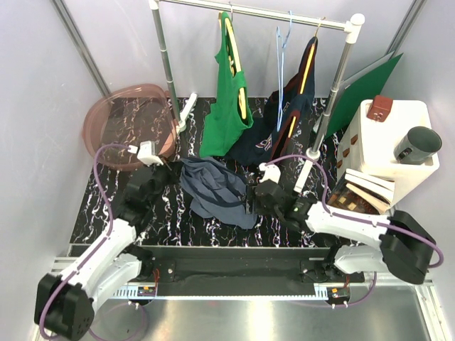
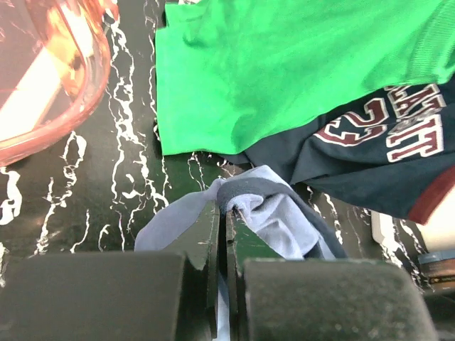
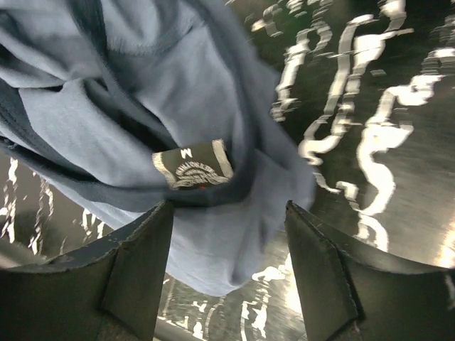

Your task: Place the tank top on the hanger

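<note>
left gripper (image 2: 223,213) pinches the tank top (image 2: 281,220); right gripper (image 3: 229,217) spread wide over it.

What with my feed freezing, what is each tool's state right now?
Left tool: closed on the tank top.
Right tool: open, gripping nothing.

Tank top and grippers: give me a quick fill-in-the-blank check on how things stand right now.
1. The left gripper is ____ on a fold of the tank top.
2. The right gripper is ____, its fingers apart on either side of the cloth.
3. The tank top lies crumpled on the ____, not yet on the hanger.

Missing words: shut; open; table.
</note>
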